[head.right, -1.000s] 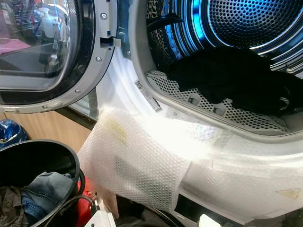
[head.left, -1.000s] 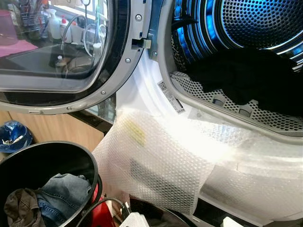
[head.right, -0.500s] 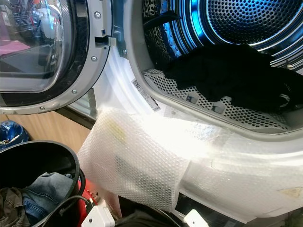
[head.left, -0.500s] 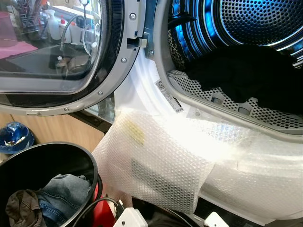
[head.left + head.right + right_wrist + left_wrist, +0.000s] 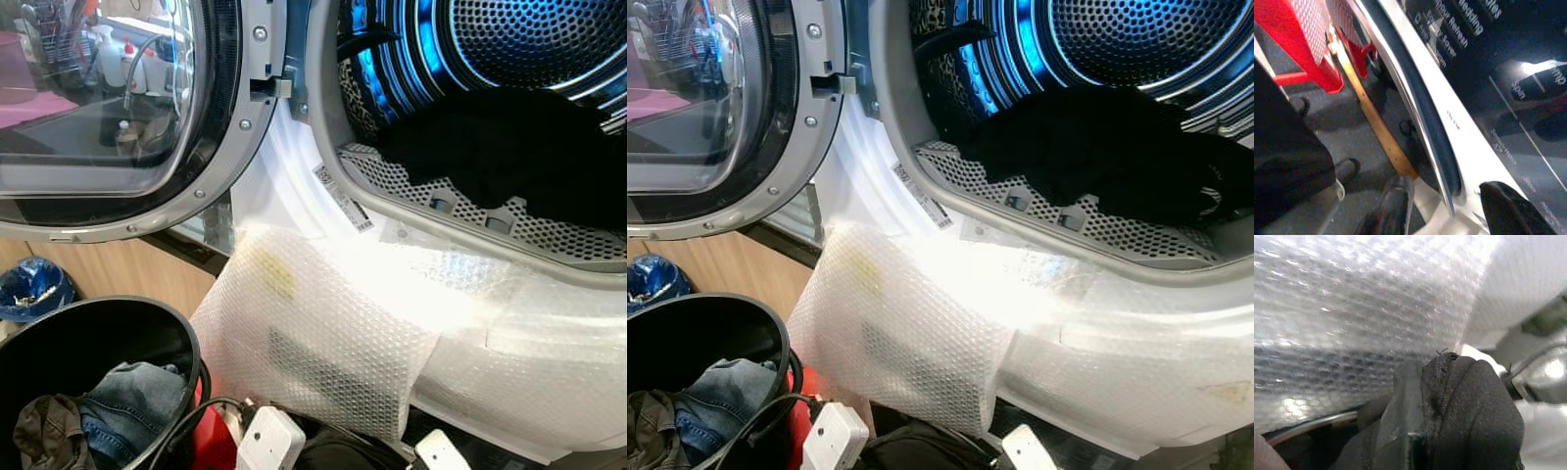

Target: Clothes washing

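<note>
The machine's round door stands open to the left, and the blue-lit drum holds a heap of black clothes. At the bottom edge of the eye views, my two white wrists show with a dark garment between them. In the left wrist view my left gripper is shut on that black garment, close under the bubble wrap. My right gripper is open with nothing between its fingers, beside the machine's dark printed panel.
Bubble wrap hangs over the machine's front below the opening. A black basket at lower left holds jeans and a brown garment. A blue bag lies by the wooden cabinet front. A red basket and a person's shoe are near the machine's base.
My white wrists and the dark garment have come further into the bottom of the eye views. The camera has shifted a little, so the door and drum sit further left.
</note>
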Controlling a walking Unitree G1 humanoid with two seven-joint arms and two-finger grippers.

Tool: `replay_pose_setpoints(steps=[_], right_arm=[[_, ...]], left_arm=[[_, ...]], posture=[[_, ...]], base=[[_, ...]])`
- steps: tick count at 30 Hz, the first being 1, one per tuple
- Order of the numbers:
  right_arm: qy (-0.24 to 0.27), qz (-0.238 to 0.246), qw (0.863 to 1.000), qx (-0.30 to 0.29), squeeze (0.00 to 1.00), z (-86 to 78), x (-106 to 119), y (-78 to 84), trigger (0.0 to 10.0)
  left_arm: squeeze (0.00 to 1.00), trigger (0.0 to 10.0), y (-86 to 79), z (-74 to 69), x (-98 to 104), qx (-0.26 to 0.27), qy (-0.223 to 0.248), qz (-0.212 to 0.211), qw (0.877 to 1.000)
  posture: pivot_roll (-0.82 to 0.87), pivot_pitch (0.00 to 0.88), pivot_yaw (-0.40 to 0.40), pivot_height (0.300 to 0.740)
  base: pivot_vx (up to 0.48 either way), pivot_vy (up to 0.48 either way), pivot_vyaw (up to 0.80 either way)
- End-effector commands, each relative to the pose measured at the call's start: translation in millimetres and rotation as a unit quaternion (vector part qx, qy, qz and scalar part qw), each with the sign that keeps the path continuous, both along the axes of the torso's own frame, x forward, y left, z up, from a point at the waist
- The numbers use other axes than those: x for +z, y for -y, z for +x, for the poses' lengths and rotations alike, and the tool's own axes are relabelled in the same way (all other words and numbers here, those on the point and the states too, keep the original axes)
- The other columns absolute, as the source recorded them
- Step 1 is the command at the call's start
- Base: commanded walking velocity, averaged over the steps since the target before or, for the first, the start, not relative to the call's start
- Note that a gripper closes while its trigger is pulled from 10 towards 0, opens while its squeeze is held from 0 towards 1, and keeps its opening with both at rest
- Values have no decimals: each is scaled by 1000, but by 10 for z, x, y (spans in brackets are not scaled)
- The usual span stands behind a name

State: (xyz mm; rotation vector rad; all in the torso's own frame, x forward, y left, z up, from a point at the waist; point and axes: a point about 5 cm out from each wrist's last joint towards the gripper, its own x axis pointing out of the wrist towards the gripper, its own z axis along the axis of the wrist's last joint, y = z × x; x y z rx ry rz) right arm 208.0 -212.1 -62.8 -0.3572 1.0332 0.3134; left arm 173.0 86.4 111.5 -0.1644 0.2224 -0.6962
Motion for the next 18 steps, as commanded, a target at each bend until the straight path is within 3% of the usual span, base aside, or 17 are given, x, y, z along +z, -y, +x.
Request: replay_pose_setpoints(steps=[1,4,7,8,10,11,12,15,18], right_arm=[[-154,-100,974,-131,0,-863,-195,760,10000],[-105,85,978,-158,0,-654,-176,502,10000],[-107,100,979,-139,0,-639,-162,491,10000],[-139,139,980,-18,0,-687,-136,435,10000],[-179,184,962,94,0,-781,-85,419,10000],[-179,184,962,94,0,-781,-85,419,10000],[-204,227,942,141,0,-808,23,509,10000],[-236,214,917,239,0,-833,211,750,10000],[-223,240,913,243,0,-729,340,817,10000]], left_arm=[[0,0,-649,243,943,207,244,-49,946],[0,0,-798,334,786,280,211,19,936],[0,0,-807,339,742,283,200,34,937],[0,0,-757,320,704,261,190,32,946],[0,0,-700,295,667,234,181,36,954],[0,0,-700,295,667,234,181,36,954],[0,0,-645,264,630,203,174,43,963],[0,0,-598,220,548,164,159,61,971],[0,0,-596,206,519,148,159,71,974]], posture=[[147,94,-134,740],[141,96,-130,740],[135,96,-127,740],[131,99,-125,740],[129,98,-124,740],[129,98,-124,740],[123,101,-123,740],[115,102,-120,740],[112,102,-120,740]], base=[[0,0,0],[0,0,0],[0,0,0],[0,0,0],[0,0,0],[0,0,0],[0,0,0],[0,0,0],[0,0,0]])
